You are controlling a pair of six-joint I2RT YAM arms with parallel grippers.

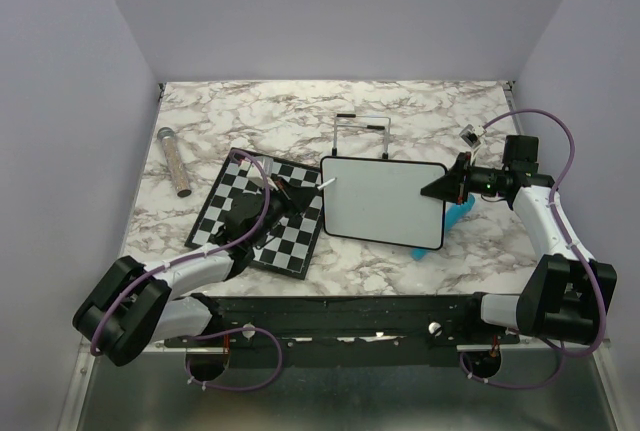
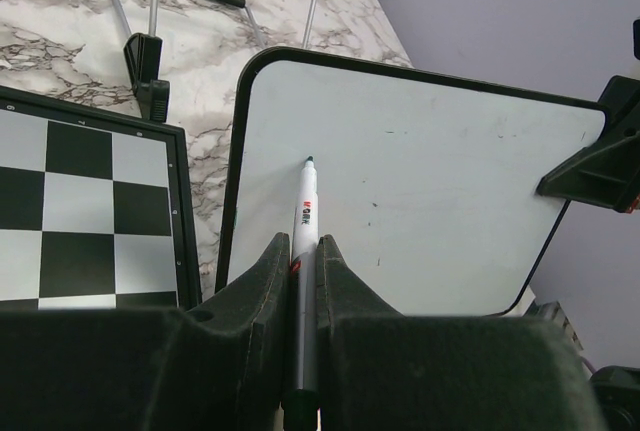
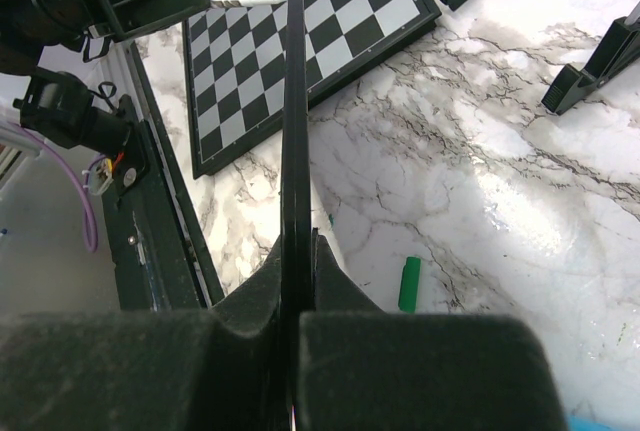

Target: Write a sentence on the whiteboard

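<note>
The whiteboard (image 1: pixel 383 201) sits mid-table, just right of the chessboard (image 1: pixel 262 213), with its long sides running left to right. The right gripper (image 1: pixel 441 189) is clamped on the upper part of its right edge. In the right wrist view the frame runs edge-on straight out from between the closed fingers (image 3: pixel 340 301). The whiteboard seems to be held well above the table (image 1: pixel 250 111), as a shadow shows under its near edge. Its face is white with a few faint dark specks. The left gripper (image 2: pixel 302 251) reaches over the chessboard and is closed on a white marker (image 2: pixel 305 216), which is pinched along its barrel and points away from the wrist. The dark tip lies over the upper left part of the whiteboard, close to its left frame. Whether it touches the surface I cannot tell. Behind the whiteboard stands a wire stand (image 1: pixel 362 133) with black feet. A green cap (image 3: pixel 409 284) lies on the marble below the whiteboard, seen from the right wrist. A blue object (image 1: pixel 458 216) shows just beside the whiteboard's near right corner, under the right gripper. A speckled tube (image 1: pixel 175 161) lies well to the left, beyond the chessboard.
</note>
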